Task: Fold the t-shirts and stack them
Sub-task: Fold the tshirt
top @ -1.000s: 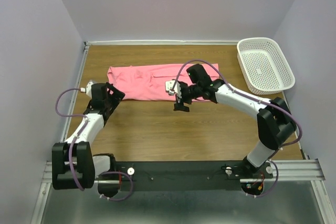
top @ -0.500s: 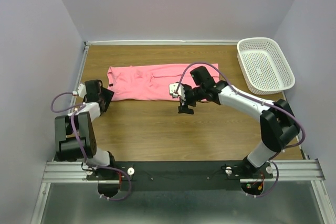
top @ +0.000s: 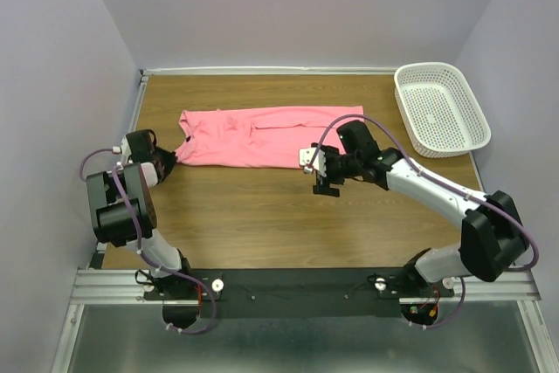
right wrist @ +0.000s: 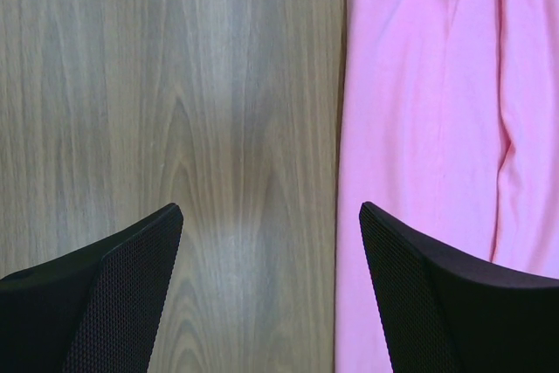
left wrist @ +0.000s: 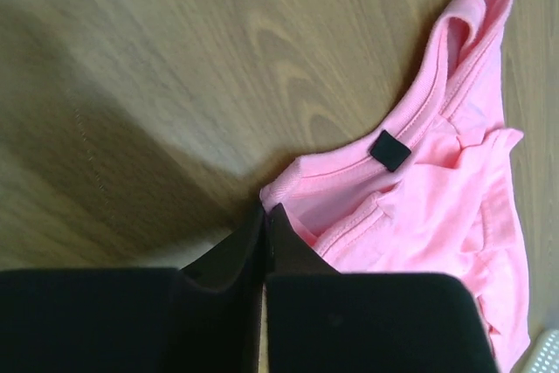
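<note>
Your left arm is folded back low, left gripper [left wrist: 266, 216] pinched on a corner of the salmon-pink t-shirt [top: 262, 135] spread flat on the table [top: 262, 216], while your outstretched right gripper [right wrist: 271, 211] hangs wide open over its near edge.

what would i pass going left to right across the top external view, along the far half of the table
left end effector → salmon-pink t-shirt → white perforated basket
</note>
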Tool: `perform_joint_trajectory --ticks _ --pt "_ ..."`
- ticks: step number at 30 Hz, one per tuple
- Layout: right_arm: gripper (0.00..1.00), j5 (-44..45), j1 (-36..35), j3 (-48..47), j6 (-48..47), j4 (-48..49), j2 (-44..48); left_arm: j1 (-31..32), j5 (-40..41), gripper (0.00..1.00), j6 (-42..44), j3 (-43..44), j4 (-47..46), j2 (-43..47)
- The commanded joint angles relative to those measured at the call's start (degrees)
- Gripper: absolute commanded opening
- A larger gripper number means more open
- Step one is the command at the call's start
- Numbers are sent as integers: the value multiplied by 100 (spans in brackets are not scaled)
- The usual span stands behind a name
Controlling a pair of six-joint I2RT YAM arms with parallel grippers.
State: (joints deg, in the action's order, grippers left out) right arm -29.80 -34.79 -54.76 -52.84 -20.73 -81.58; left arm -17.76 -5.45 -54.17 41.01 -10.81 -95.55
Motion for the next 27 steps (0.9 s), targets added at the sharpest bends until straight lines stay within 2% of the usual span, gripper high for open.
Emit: perform_joint_trajectory --ticks 1,5,7,11,21,24,27 --pt "89 658 77 343 -104 -98 195 -140 -290 3 311 -50 184 -254" --pt "89 1318 515 668 -490 -89 178 -281 -281 3 390 161 315 -201" --pt "89 1293 1110 721 -718 -98 29 -307 -316 3 521 441 439 -271" --pt "88 1450 1772 791 -1158 -80 -314 -342 -377 3 671 802 711 -464" --pt "83 1144 1923 353 -1211 8 -1228 -483 -773 4 944 1409 966 -913" --pt "74 1143 1923 186 -1132 16 -1413 -492 -808 4 1014 1567 1028 -1018" --pt "60 1135 1923 185 -1176 25 -1527 -483 -843 4 1067 1734 1072 -1123"
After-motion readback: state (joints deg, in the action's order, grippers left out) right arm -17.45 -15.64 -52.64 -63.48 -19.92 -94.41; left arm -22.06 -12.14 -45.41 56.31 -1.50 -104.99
